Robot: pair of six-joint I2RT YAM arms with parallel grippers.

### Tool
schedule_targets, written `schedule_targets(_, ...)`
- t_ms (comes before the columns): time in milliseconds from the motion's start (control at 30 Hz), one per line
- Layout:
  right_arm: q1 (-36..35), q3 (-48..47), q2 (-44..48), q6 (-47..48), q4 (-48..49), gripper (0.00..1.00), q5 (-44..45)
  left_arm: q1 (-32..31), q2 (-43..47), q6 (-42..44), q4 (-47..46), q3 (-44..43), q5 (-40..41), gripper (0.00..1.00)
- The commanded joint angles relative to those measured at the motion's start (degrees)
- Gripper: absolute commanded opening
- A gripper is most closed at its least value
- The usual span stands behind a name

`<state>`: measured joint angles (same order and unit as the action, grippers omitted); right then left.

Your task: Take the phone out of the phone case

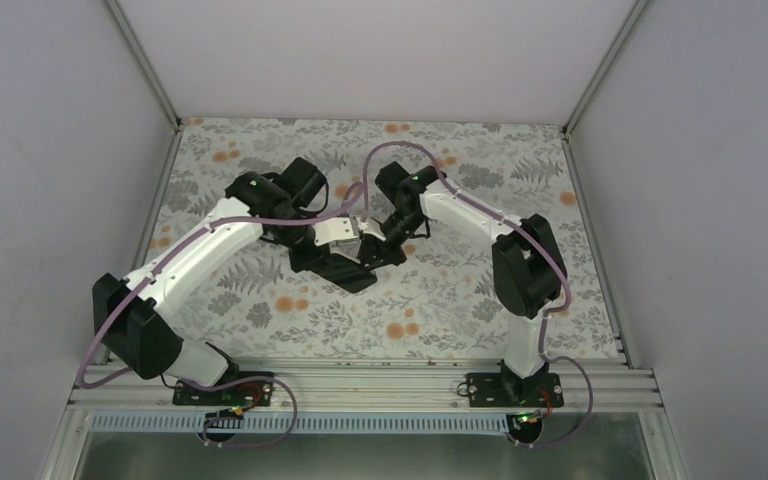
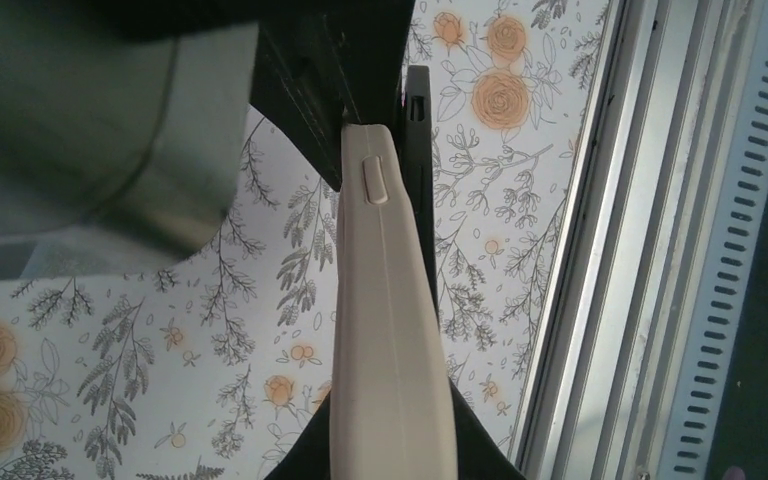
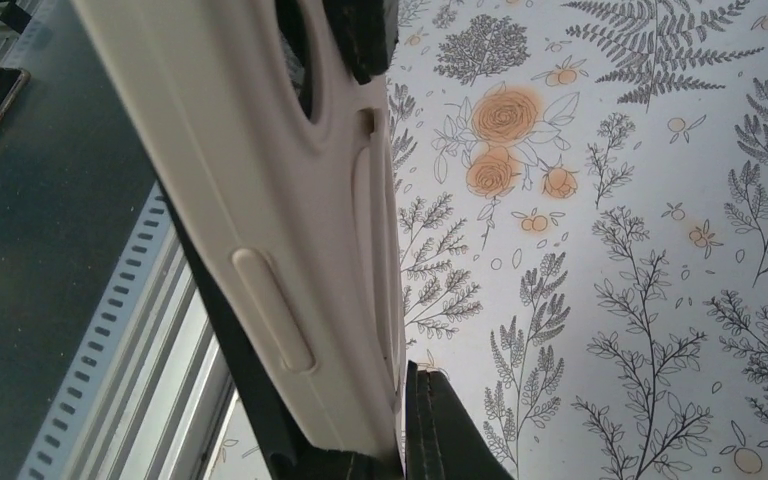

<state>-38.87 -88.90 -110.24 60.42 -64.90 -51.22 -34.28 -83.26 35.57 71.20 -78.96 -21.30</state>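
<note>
Near edge: The aluminium rail (image 1: 360, 385) carries both arm bases, well short of the phone case (image 1: 343, 231).

Mid-table: The case is held up over the floral table (image 1: 480, 300), near its centre, with one arm on each side.

Left claw: The left gripper (image 1: 312, 240) meets the case from its left end, its fingers closed onto it.

Right claw: The right gripper (image 1: 378, 238) meets the opposite end, likewise clamped onto the case.

Phone: The phone (image 2: 420, 150) shows as a dark slab lying along the cream case, touching it down its whole visible length.

Progress: Lifting and the two-handed hold look done. The separation itself appears not yet done, as the phone sits against the case. Peeling the shell off, or pushing the handset through, is judged to remain.

Overhead view only: Both arms converge on the case. Phone and fingers merge into one dark mass there.

Left wrist only: The case is seen edge-on, with a side button (image 2: 373, 180) and the phone's thin edge beside it.

Right wrist only: The case's back shows its camera cutout (image 3: 298, 60), with a dark finger beside the opening.

Beyond the case: A plain back wall (image 1: 360, 50).
</note>
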Motion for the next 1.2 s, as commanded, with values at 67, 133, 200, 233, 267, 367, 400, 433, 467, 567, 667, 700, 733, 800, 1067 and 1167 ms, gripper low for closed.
schedule_targets(67, -8.29, -2.17, 1.69, 4.15, -8.73, 0.03, -17.66, 1.67, -4.10, -3.31, -60.12, -2.01, 10.97, 0.14)
schedule_targets(133, -6.41, -2.07, 2.07, 3.69, -8.70, 0.03, -17.56, 1.68, -4.95, -2.11, -59.30, -2.95, 13.12, 0.36)
schedule_targets(200, -4.64, -1.76, 2.38, 2.57, -8.75, 0.03, -16.77, 1.68, -5.99, -0.89, -58.41, -4.43, 15.28, 0.63)
schedule_targets(233, -3.74, -1.30, 2.67, 2.06, -8.75, 0.04, -16.04, 1.68, -6.12, -0.34, -58.60, -4.84, 16.54, 0.74)
schedule_targets(267, -2.69, -0.57, 3.27, 1.64, -8.77, 0.03, -15.63, 1.66, -6.01, 0.12, -59.17, -4.91, 17.76, 0.88)
schedule_targets(367, 1.44, 2.10, 5.29, 1.24, -8.75, 0.03, -15.57, 2.13, -5.47, 1.65, -59.65, -6.56, 20.27, 1.00)
schedule_targets(400, 3.20, 2.91, 5.89, 1.12, -8.75, 0.03, -15.62, 2.25, -5.38, 2.11, -59.36, -7.36, 21.08, 1.00)
schedule_targets(433, 4.96, 3.50, 6.43, 0.89, -8.74, 0.03, -15.73, 2.24, -5.28, 2.46, -59.08, -8.03, 22.06, 1.00)
schedule_targets(467, 6.76, 3.59, 6.71, 0.26, -8.68, 0.03, -15.70, 2.28, -5.14, 2.85, -58.89, -8.60, 22.72, 1.00)
schedule_targets(567, 13.36, 1.79, 5.29, -3.48, -8.74, 0.04, -16.85, 2.16, -4.22, 1.84, -57.67, -10.04, 23.20, 1.00)
schedule_targets(667, 18.01, -1.33, 2.30, -6.84, -8.59, 0.03, -18.48, -0.47, -3.26, 0.57, -56.99, -9.89, 26.61, 1.00)
schedule_targets(700, 19.09, -2.30, 1.36, -8.85, -7.38, 0.04, -18.48, -1.48, -2.71, 0.60, -57.56, -9.26, 27.80, 1.00)
schedule_targets(733, 20.31, -3.17, 0.44, -11.89, -5.73, 0.04, -18.62, -2.56, -2.10, 0.82, -58.67, -8.31, 29.17, 1.00)
schedule_targets(800, 22.20, -4.88, -1.24, -16.68, -2.41, 0.04, -18.57, -4.36, -1.41, 1.15, -59.99, -7.02, 31.89, 1.00)
schedule_targets(1067, 30.90, -11.24, -10.04, -38.63, 10.86, 0.04, -21.25, -5.98, 1.42, 1.58, -69.07, 0.28, 36.38, 1.00)
schedule_targets(1167, 32.35, -14.67, -13.63, -42.36, 11.68, 0.04, -21.25, -7.07, -1.63, 2.82, -71.89, 2.32, 37.22, 1.00)
